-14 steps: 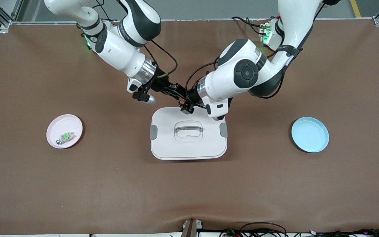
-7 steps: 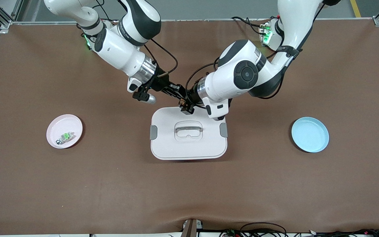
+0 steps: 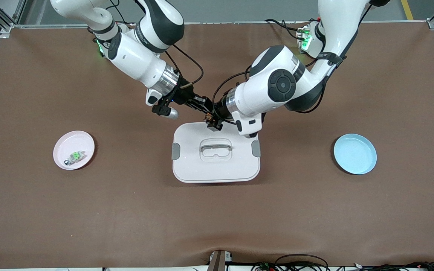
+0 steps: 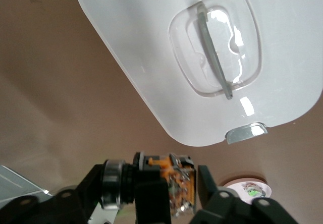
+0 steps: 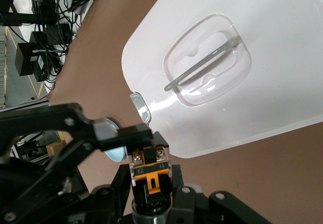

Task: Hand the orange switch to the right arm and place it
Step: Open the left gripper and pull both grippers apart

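Observation:
The orange switch, a small black block with an orange middle, hangs in the air over the edge of the white lid that lies farthest from the front camera. My left gripper is shut on it end to end; in the left wrist view the switch sits between its fingers. My right gripper comes in from the right arm's side and is shut across the switch's sides. In the right wrist view its fingers flank the switch.
The white lid with a clear handle lies mid-table under both grippers. A pink plate toward the right arm's end holds a white-and-grey component with a green top. A light blue plate lies toward the left arm's end.
My right gripper has moved a little closer along the switch toward the left gripper. The left arm and the switch have stayed in place.

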`<state>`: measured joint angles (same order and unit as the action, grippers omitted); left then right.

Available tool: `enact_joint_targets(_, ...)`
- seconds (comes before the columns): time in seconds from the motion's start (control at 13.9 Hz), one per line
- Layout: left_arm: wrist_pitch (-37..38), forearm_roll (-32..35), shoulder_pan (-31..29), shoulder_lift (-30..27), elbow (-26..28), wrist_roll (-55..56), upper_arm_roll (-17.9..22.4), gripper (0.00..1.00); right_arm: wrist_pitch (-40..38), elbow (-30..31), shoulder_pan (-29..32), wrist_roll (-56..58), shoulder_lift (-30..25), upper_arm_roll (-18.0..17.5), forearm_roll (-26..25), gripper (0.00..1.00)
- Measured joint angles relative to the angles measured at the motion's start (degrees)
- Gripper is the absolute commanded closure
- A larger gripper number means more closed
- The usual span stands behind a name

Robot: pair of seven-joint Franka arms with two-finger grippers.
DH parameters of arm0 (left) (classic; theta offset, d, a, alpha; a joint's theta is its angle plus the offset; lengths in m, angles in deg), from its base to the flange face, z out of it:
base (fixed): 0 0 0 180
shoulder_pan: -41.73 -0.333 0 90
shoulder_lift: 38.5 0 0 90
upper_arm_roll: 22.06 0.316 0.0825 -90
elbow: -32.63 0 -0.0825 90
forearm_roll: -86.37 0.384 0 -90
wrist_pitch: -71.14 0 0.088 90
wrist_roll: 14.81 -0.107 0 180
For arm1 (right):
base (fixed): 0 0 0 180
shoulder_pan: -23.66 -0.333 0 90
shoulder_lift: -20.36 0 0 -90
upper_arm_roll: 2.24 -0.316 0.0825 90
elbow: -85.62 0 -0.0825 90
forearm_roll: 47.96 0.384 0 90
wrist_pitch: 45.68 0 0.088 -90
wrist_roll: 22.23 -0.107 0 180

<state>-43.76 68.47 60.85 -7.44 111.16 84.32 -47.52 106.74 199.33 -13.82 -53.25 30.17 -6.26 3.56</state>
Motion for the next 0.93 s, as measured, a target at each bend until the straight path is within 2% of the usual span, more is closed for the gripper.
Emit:
enact_joint_targets(0.36, 0.1, 0.2, -1.0, -1.4, -1.2, 0.0, 0.4, 0.00, -4.1, -0.3, 0.2, 0.0, 0.3, 0.6, 0.5, 0.94)
enact_joint_targets(0.65, 1.8, 6.8, -1.4, -3.1, -1.3, -0.1, 1.0, 0.00, -14.5, -1.1, 3.4, 1.0, -2.1, 1.5, -0.8, 0.94)
enact_joint_targets(0.72, 2.8, 9.1, -1.7, -3.7, -1.3, -0.1, 1.1, 0.00, -17.7, -1.2, 4.9, 2.0, -3.1, 1.5, -3.0, 0.94)
enact_joint_targets(0.93, 9.5, 14.8, -4.6, -5.7, -1.3, -5.5, 1.2, 0.00, -27.2, -1.5, 8.9, 5.6, -5.8, 1.7, -15.1, 0.93)
